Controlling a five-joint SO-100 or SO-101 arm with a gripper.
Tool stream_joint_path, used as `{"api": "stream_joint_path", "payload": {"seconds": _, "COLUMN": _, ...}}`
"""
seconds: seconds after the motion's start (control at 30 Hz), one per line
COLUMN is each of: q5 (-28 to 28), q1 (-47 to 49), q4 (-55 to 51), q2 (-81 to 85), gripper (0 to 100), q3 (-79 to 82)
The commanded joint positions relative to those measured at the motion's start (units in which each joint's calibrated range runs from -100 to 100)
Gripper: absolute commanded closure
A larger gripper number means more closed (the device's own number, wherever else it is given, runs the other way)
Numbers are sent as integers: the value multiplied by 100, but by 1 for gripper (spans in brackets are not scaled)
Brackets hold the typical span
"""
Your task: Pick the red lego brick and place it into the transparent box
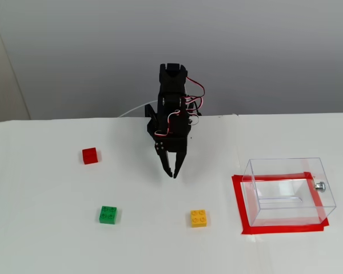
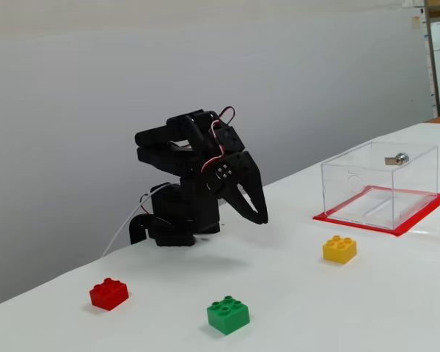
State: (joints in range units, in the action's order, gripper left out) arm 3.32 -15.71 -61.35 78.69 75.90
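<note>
Right now: nothing has been picked up yet.
Gripper: the gripper (image 1: 172, 173) hangs above the table (image 1: 46, 228) with its jaws pressed together and nothing between them.
Red brick: the red brick (image 1: 90, 155) sits alone on the table, well apart from the gripper, off to its left in the view from above (image 2: 108, 293).
Box: the box (image 1: 288, 190) is see-through and stands inside a red tape frame (image 1: 240, 205), far from the red brick, on the other side of the arm.
Wrong pick: the green brick (image 1: 108, 214) and yellow brick (image 1: 198, 218) lie near too, so the arm might grab one of those by mistake.
Bump: if the jaws do not open wide before going down, I think they could knock the red brick away.
Miss: the box walls are thin and clear, so a drop near the rim might bounce out.
Table: white, flat and smooth; a small brick may slide on it.
Room: a plain grey wall (image 1: 263, 51) stands behind the table, and a white cable (image 2: 121, 227) runs from the arm's base.
</note>
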Motion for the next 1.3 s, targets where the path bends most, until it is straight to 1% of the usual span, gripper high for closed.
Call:
{"api": "stream_joint_path", "payload": {"seconds": 0.0, "q5": 12, "q1": -489, "q4": 78, "q2": -644, "gripper": 99, "q3": -918}}
{"api": "stream_joint_path", "payload": {"seconds": 0.23, "q5": 23, "q1": -1694, "q4": 17, "q2": -1798, "gripper": 99, "q3": -2265}}
{"api": "stream_joint_path", "payload": {"seconds": 0.53, "q5": 38, "q1": -2832, "q4": -9, "q2": -2748, "gripper": 99, "q3": -3160}}
{"api": "stream_joint_path", "payload": {"seconds": 0.7, "q5": 560, "q1": -3350, "q4": -9, "q2": -2977, "gripper": 99, "q3": -3513}}
{"api": "stream_joint_path", "payload": {"seconds": 0.8, "q5": 748, "q1": -3542, "q4": -79, "q2": -3003, "gripper": 99, "q3": -3730}}
{"api": "stream_joint_path", "payload": {"seconds": 0.9, "q5": 832, "q1": -3646, "q4": -592, "q2": -3003, "gripper": 99, "q3": -3929}}
{"api": "stream_joint_path", "payload": {"seconds": 1.0, "q5": 952, "q1": -3808, "q4": -1445, "q2": -3011, "gripper": 99, "q3": -4164}}
{"api": "stream_joint_path", "payload": {"seconds": 1.07, "q5": 1004, "q1": -3912, "q4": -1819, "q2": -3011, "gripper": 99, "q3": -4164}}
{"api": "stream_joint_path", "payload": {"seconds": 1.17, "q5": 1025, "q1": -4141, "q4": -2246, "q2": -3011, "gripper": 99, "q3": -4164}}
{"api": "stream_joint_path", "payload": {"seconds": 1.27, "q5": 947, "q1": -4600, "q4": -2429, "q2": -3020, "gripper": 99, "q3": -4128}}
